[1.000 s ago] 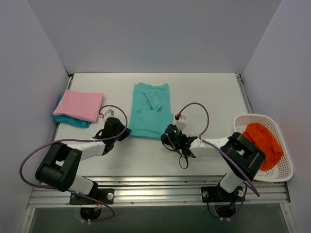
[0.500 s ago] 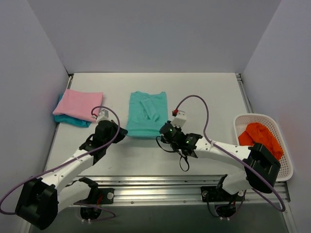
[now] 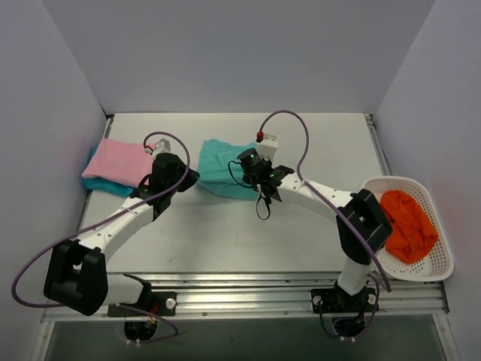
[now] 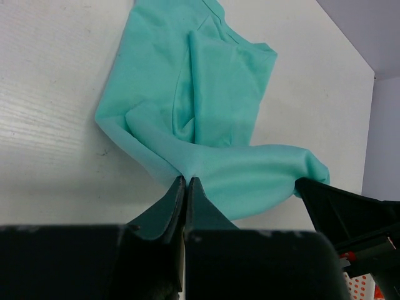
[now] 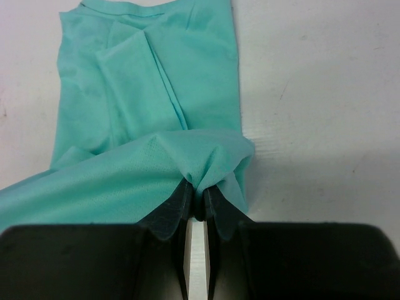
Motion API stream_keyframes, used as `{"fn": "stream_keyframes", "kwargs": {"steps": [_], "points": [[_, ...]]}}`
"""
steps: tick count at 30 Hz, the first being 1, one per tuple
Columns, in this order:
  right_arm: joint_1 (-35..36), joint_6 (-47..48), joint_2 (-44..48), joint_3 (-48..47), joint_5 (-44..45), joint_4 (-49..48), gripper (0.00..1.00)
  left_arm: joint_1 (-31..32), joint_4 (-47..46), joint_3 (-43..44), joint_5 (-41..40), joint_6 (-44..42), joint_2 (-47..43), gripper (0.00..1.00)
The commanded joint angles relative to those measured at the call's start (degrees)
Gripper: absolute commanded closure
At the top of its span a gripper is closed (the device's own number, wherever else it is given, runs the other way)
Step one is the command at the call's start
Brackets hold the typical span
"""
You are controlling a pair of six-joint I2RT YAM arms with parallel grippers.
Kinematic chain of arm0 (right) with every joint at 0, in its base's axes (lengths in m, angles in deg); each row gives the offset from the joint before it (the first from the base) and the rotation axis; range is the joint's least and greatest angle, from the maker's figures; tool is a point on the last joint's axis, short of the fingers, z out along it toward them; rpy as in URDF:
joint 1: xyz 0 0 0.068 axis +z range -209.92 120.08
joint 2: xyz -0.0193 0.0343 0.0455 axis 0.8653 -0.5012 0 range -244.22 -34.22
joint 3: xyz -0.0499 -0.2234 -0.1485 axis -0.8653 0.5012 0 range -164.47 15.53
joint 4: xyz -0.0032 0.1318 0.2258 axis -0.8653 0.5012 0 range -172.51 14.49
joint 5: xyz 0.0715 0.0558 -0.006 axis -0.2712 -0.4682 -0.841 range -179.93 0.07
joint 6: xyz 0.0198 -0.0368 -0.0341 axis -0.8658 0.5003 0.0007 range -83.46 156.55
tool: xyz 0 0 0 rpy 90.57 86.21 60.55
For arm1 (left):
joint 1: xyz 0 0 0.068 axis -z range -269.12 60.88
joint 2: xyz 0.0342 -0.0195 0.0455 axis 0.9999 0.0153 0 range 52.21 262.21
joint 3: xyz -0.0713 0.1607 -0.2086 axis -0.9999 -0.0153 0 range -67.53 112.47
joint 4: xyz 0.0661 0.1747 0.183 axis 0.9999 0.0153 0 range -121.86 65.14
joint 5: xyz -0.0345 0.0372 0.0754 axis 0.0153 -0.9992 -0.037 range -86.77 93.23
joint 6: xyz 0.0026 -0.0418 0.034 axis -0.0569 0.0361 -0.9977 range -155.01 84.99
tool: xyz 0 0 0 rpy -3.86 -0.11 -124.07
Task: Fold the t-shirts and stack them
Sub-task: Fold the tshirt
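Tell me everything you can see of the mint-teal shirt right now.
The mint-teal t-shirt is plain, soft, thin fabric. It lies mid-way across the white table, apart from the folded pink t-shirt. Its collar end lies flat, farthest from the arms, with a sleeve folded inward over the body. The near hem appears lifted and stretched between the left pincer and the right pincer, each shut on a bunched corner. Nothing else touches it.
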Motion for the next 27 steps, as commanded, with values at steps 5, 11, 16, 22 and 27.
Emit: {"fn": "stream_keyframes", "kwargs": {"steps": [5, 11, 16, 22, 27], "points": [[-3.1, 4.7, -5.8, -8.4, -2.1, 2.1, 1.0, -3.8, -3.9, 8.1, 2.7, -1.9, 6.6, 0.98], [-10.1, 7.3, -16.0, -23.5, -8.4, 2.8, 1.0, -9.7, -6.1, 21.8, 8.0, -2.6, 21.9, 0.98], [-20.5, 10.1, -42.1, -58.7, -17.3, 13.9, 0.01, -16.1, -7.6, 48.0, 20.3, -2.3, 50.0, 0.22], [-25.6, 8.6, -42.4, -55.8, -25.1, 3.8, 0.0, -20.7, -1.3, 65.9, 27.6, -1.3, 59.8, 0.06], [-25.2, 8.5, -22.8, -30.9, -23.5, -10.7, 0.0, -22.8, -7.5, 54.3, 25.0, -1.7, 46.1, 0.06]]}}
